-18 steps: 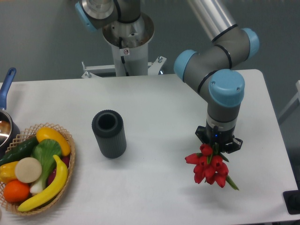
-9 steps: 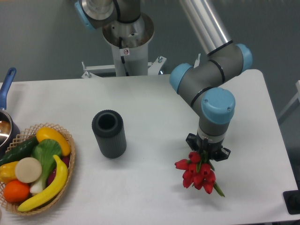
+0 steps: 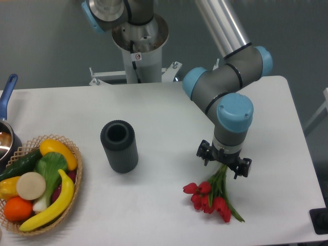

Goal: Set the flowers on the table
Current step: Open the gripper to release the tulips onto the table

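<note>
A bunch of red tulips (image 3: 209, 197) with green stems lies on the white table (image 3: 169, 118) at the front right, blooms toward the front left. My gripper (image 3: 224, 162) hangs just above the stem ends, its two fingers spread wide on either side of the stems, open and holding nothing. The arm's blue-capped wrist stands over it and hides the upper ends of the stems.
A dark ribbed cylinder vase (image 3: 119, 146) stands upright at the table's middle left. A wicker basket (image 3: 72, 174) with fruit and vegetables sits at the front left edge. A pot with a blue handle (image 3: 7, 97) is at the far left. The robot base (image 3: 137, 48) is behind.
The gripper moved left and lowered the tulips, then opened. The flowers now lie flat on the table, released, where before they hung from the shut fingers.
</note>
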Controlling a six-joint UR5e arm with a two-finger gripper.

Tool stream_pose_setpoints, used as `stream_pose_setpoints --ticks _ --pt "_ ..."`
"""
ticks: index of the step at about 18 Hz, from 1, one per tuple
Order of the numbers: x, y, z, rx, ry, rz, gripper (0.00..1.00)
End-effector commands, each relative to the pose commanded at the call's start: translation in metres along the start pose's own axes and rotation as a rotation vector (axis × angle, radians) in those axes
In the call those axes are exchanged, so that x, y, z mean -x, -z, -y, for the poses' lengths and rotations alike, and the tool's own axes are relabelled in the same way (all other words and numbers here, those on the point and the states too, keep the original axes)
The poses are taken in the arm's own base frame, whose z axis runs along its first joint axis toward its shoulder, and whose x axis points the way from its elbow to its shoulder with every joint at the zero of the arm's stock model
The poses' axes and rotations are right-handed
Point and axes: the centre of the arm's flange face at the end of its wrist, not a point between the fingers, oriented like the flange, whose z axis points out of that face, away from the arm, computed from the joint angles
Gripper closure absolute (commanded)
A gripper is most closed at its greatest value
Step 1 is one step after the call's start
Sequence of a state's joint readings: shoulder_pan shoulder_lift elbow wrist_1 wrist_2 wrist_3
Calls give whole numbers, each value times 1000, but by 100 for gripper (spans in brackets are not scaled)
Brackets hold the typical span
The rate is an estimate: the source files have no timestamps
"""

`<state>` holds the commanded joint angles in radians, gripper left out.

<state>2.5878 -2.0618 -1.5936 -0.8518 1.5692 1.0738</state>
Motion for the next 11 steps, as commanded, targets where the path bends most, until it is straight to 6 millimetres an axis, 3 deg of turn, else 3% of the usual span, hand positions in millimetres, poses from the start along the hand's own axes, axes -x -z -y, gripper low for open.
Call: stream_pose_setpoints --ticks 5,11 --pt "0 20 -11 -31 -5 57 0" --pt "0 17 -16 -25 1 51 0"
